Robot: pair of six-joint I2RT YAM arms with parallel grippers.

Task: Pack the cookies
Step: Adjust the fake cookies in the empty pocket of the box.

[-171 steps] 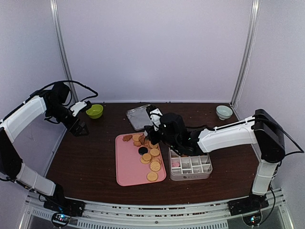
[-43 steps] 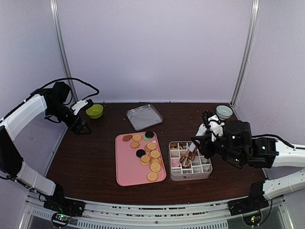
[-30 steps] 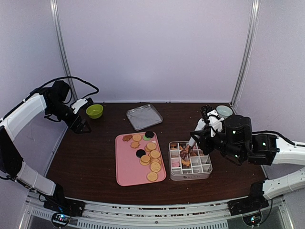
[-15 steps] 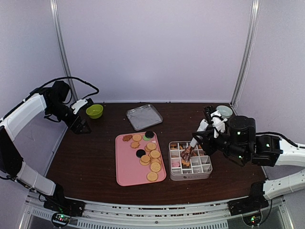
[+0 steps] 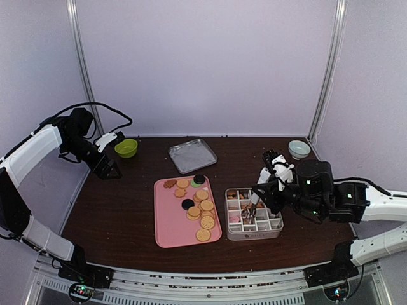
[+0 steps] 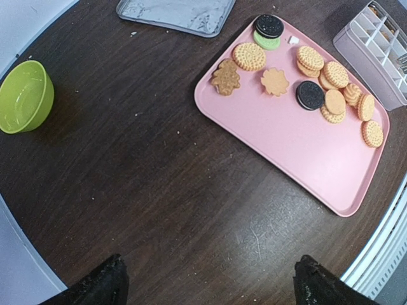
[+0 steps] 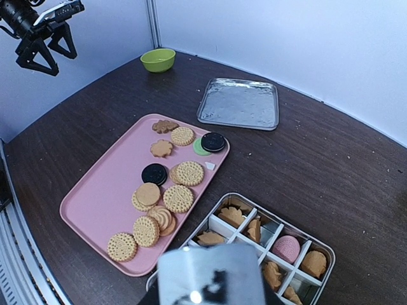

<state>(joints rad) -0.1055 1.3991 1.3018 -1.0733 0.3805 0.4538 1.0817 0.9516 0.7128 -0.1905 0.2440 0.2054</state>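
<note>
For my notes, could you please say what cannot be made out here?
Top view: whether the tongs hold anything; too small, dark.
Right wrist: fingers of the right end effector, hidden behind a blurred grey block.
Left wrist: the divided box, cut by the right edge.

The cookies (image 6: 335, 101) lie flat on a pink tray (image 6: 280, 152) on the counter (image 6: 159, 190), bunched along its far end and right side. Most are round golden-orange biscuits, some overlapping, with two flower-shaped ones (image 6: 226, 76) side by side, two black rounds (image 6: 310, 94) set apart, and a pale green round (image 6: 267, 42) tucked against the farther black one. More sit in a divided box (image 5: 254, 234) just right of the tray: brown pieces leaning in several cells and one pink round (image 7: 286, 245) in its own.
</note>
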